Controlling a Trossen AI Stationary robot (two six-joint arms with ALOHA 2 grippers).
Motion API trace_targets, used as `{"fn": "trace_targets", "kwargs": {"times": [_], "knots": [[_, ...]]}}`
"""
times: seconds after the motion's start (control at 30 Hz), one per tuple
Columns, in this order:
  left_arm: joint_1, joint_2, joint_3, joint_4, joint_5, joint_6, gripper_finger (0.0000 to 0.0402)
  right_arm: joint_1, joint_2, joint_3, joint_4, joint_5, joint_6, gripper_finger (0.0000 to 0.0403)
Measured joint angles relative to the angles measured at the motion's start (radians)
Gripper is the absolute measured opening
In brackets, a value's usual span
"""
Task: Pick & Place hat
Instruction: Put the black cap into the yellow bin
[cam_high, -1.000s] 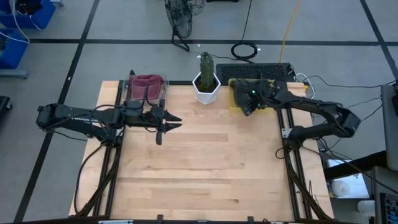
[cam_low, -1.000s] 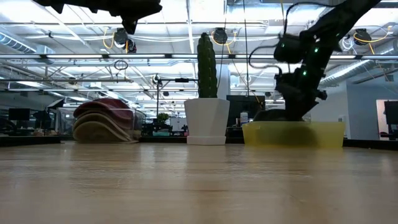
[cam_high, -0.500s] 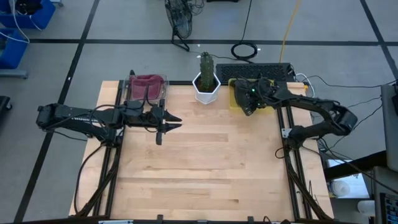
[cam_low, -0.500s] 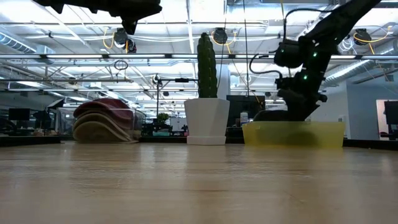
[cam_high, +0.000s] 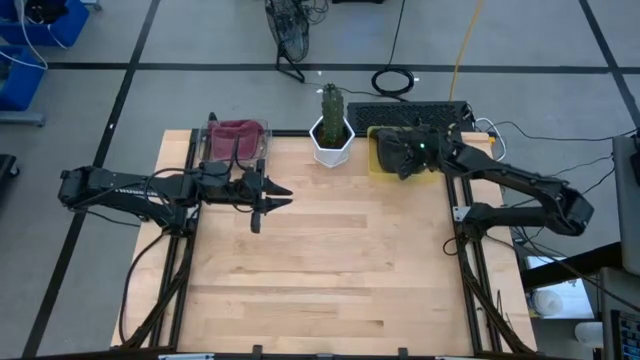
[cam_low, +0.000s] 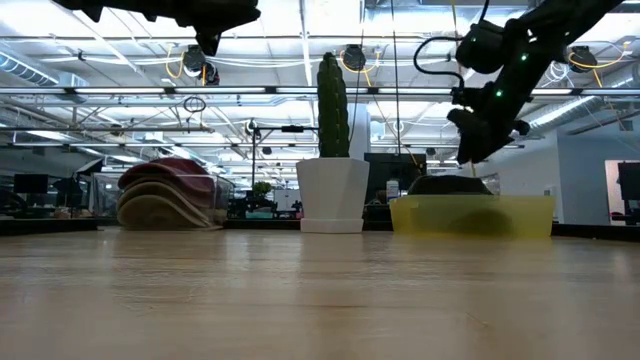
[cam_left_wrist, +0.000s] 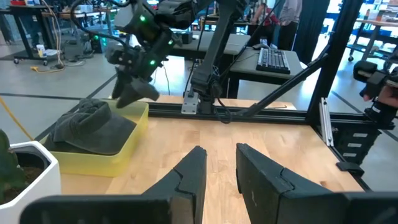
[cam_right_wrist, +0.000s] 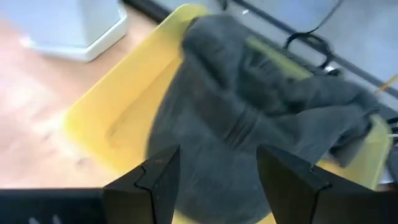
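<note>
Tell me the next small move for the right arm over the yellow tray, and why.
Probably lower back down to the hat in the yellow plastic tray. The right gripper hangs open and empty above it, while the dark grey cloth hat still lies inside. The left gripper waits mid-table, near the stack of hats.

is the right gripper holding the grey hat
No, the right gripper hangs above the grey hat with open, empty fingers, while the hat lies in the yellow bin.
</note>
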Motion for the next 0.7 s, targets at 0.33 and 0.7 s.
{"fn": "trace_targets", "kwargs": {"times": [0.33, 0.7], "knots": [[0.000, 0.000, 0.000, 0.000, 0.000, 0.005, 0.0090, -0.070, 0.201, -0.070, 0.213, 0.020, -0.032, 0.0194], [0.000, 0.000, 0.000, -0.002, 0.000, 0.009, 0.0090, -0.138, 0.303, -0.187, 0.347, -0.072, -0.027, 0.0194]]}}
